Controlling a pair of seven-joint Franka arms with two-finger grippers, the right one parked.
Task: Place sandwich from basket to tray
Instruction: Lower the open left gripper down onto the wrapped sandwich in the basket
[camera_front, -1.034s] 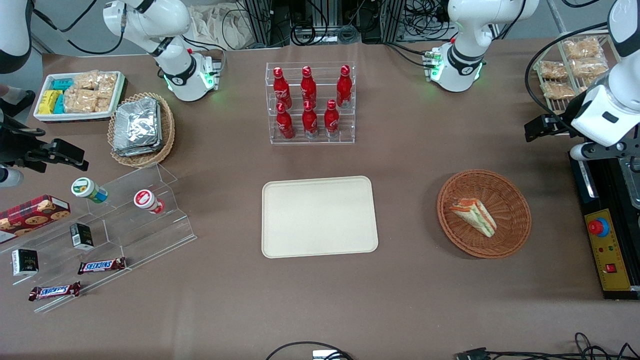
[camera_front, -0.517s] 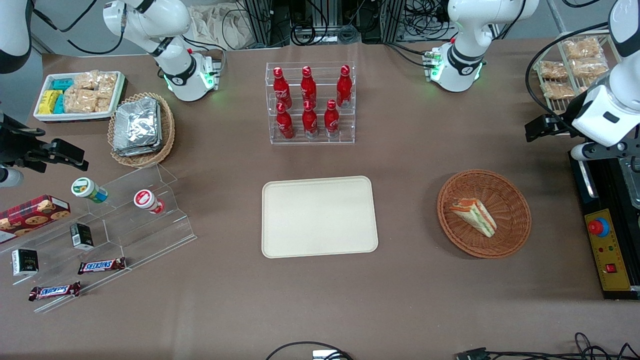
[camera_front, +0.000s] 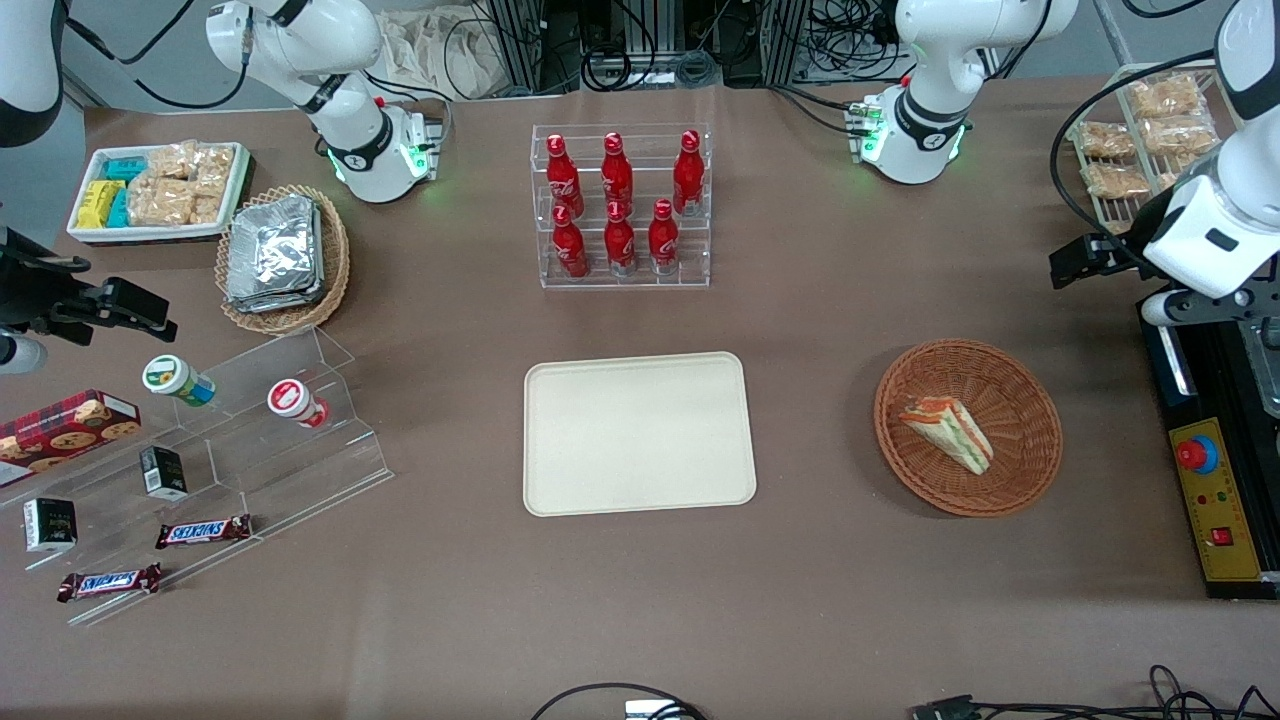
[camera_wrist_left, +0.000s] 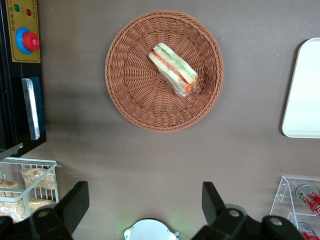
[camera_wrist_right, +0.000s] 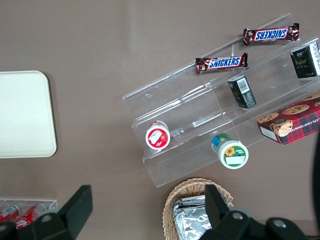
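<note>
The tool (camera_wrist_left: 145, 212) hung high over the bench (camera_front: 820, 600), spread wide, its two dark fingers (camera_wrist_left: 75, 202) set well apart with bare brown surface showing between them. Nothing was held, nothing touched. In the front view the tool (camera_front: 1080, 262) sat out at the working arm's end of the bench, farther from the camera than the basket (camera_front: 968, 427) and clear of its rim.

The sandwich (camera_front: 947, 431) lay in the basket, a pale wedge resting on its side near the middle of the weave (striped edge of orange-red and green plain to see from the wrist camera). From that wrist camera the sandwich (camera_wrist_left: 175, 69) sat a little off centre in the basket (camera_wrist_left: 164, 70), with woven rim showing all round it.

The tray (camera_front: 639, 433) lay flat at mid-bench, bare, well apart from the basket and lying toward the parked arm's end from it. A corner of the tray (camera_wrist_left: 304, 95) edged into the wrist picture too.

Farther from the camera than the tray stood a clear rack of red bottles (camera_front: 620, 205).
</note>
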